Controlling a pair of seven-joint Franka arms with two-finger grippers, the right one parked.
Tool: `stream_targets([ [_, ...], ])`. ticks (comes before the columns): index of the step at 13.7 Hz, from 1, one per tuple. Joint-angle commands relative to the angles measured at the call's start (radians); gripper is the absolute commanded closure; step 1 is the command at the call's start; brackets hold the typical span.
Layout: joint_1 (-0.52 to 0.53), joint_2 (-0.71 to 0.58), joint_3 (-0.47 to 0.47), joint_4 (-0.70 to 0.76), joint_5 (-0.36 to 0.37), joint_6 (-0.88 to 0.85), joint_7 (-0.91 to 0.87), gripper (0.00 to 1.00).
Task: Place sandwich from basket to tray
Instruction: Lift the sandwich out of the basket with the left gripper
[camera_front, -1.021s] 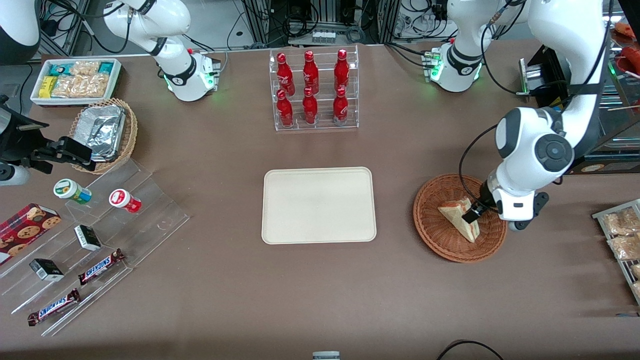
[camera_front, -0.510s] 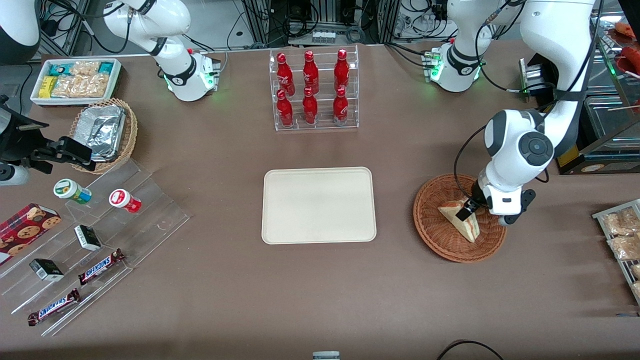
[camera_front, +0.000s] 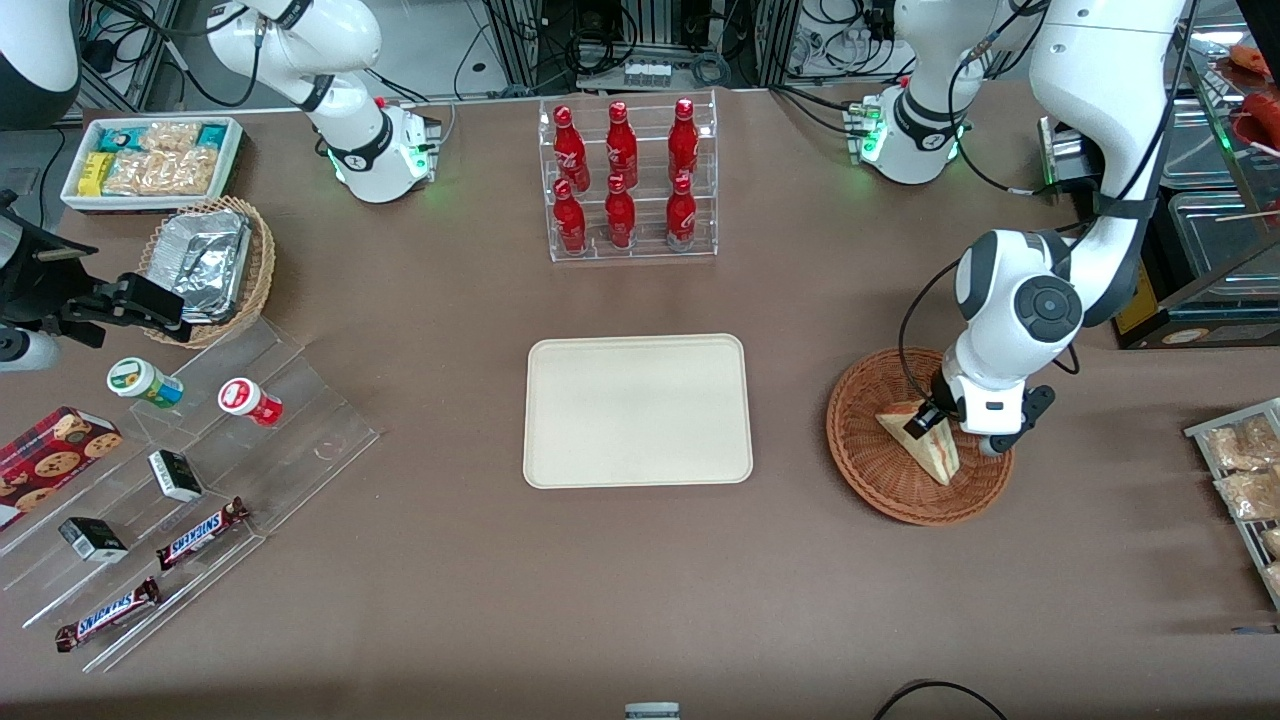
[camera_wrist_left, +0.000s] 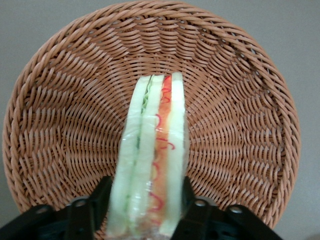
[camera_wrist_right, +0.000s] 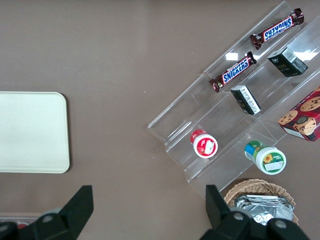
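- The triangular wedge sandwich (camera_front: 925, 443) of pale bread, wrapped in clear film, stands on edge inside the round reddish-brown woven wicker basket (camera_front: 870, 460). In the wrist view its cut edge (camera_wrist_left: 152, 165) shows green filling on one side and red-orange filling on the other.
- The left arm's black two-finger gripper (camera_front: 925, 422) is down in the basket at the end of the sandwich farther from the front camera. One finger (camera_wrist_left: 100, 197) sits on each flat bread face, pressed against the wedge, so the gripper is clamped on the sandwich.
- The sandwich's pointed end, nearer the front camera, lies against the basket's weave; whether the gripped end is lifted off the weave cannot be told.
- The basket (camera_wrist_left: 240, 100) sits on the brown table (camera_front: 640, 580), toward the working arm's end.
- The flat cream-white rectangular tray (camera_front: 637, 410) with rounded corners lies at the middle of the table, well apart from the basket, with nothing on it.
- A clear acrylic rack of six red bottles (camera_front: 627, 180) stands farther from the front camera than the tray.
- Toward the parked arm's end lie a lighter tan wicker basket holding foil trays (camera_front: 205, 265), a white bin of snack packets (camera_front: 150, 160) and a clear stepped display (camera_front: 190, 480) with chocolate bars, small boxes and two small tubs.
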Motion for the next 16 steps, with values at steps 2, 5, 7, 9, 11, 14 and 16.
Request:
stream_targets([
  [2,-0.008,0.009,0.005,0.058,0.020,-0.034,-0.020,1.00],
  [5,-0.028,-0.019,0.003,0.139,0.048,-0.214,0.007,1.00],
  [7,-0.077,-0.042,0.002,0.248,0.054,-0.421,0.061,1.00],
  [9,-0.170,-0.033,0.002,0.367,0.054,-0.552,0.078,1.00],
  [11,-0.267,-0.016,0.000,0.446,0.043,-0.617,0.076,1.00],
  [14,-0.409,0.057,-0.001,0.523,0.033,-0.594,0.066,1.00],
  [16,-0.494,0.157,-0.003,0.610,0.013,-0.594,0.060,1.00],
])
